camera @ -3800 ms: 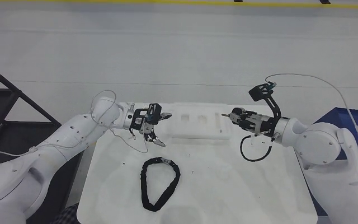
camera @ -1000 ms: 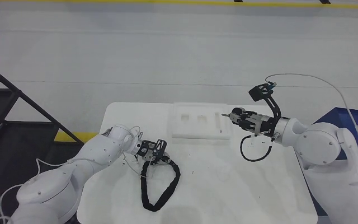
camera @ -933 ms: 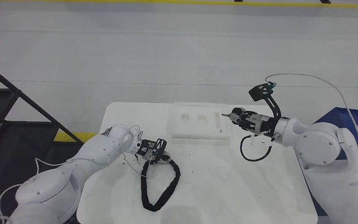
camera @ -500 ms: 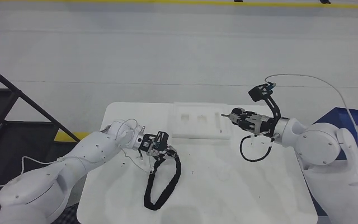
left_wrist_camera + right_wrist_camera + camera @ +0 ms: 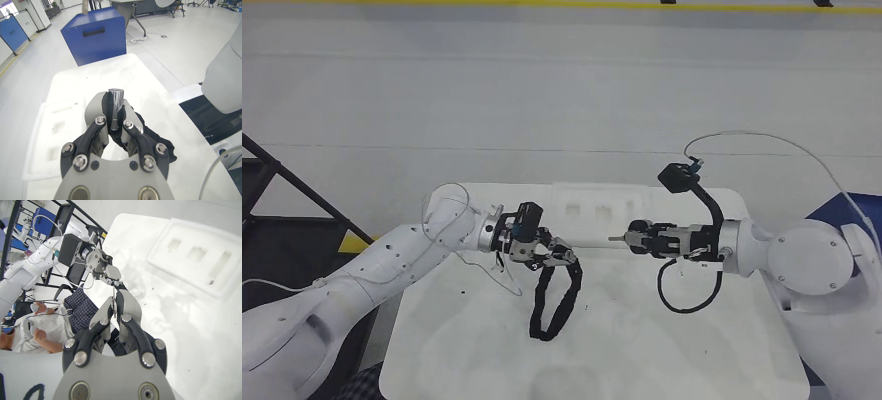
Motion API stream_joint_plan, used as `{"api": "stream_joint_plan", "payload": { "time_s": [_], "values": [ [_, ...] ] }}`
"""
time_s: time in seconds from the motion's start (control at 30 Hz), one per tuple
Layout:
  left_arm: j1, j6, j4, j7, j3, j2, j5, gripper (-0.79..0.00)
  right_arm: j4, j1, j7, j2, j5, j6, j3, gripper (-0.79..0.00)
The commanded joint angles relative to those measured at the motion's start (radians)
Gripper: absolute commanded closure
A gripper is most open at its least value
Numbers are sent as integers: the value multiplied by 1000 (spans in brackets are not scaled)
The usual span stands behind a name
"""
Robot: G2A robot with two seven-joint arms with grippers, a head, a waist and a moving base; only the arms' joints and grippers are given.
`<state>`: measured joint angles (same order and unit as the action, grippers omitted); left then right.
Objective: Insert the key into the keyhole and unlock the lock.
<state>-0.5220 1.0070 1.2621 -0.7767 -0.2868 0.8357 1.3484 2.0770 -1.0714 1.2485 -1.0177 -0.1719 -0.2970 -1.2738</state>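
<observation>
My left gripper (image 5: 545,250) (image 5: 114,106) is shut on the chrome cylinder of the lock (image 5: 115,110), held above the table's middle. The lock's black sleeved chain (image 5: 554,295) hangs from it down toward the table. My right gripper (image 5: 634,239) (image 5: 115,298) is shut on a small metal key (image 5: 113,302), blade pointing toward the lock. In the right wrist view the lock's keyhole face (image 5: 108,281) shows just beyond the key tip, a small gap apart. In the top view the key (image 5: 616,239) and the lock (image 5: 560,254) face each other with the key held higher.
A white foam tray (image 5: 597,215) with rectangular recesses lies at the table's far edge, behind both grippers. The white table (image 5: 692,340) stretches bare toward the front. A blue cabinet (image 5: 94,43) stands on the floor beyond the table.
My left gripper lifted the lock off the table and carried it toward the centre, so the chain now hangs. My right gripper moved toward it with the key.
</observation>
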Motion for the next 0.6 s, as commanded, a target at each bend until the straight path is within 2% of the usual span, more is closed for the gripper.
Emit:
{"api": "stream_joint_plan", "payload": {
  "time_s": [0.0, 0.2, 0.33, 0.57],
  "values": [
    [-14, -6, 36, 12, -22, -9, -25, 0, -4, 4, -2, 0, 15, -25, 6, 0],
    [-70, -69, 122, 26, -95, -36, -82, 0, 2, 13, -25, 0, 18, -61, 27, 0],
    [-108, -102, 143, 11, -134, -43, -124, 0, 3, 13, -27, 0, 16, -62, 28, 0],
    [-108, -102, 143, 11, -134, -43, -124, 0, 3, 13, -27, 0, 16, -62, 28, 0]
  ]
}}
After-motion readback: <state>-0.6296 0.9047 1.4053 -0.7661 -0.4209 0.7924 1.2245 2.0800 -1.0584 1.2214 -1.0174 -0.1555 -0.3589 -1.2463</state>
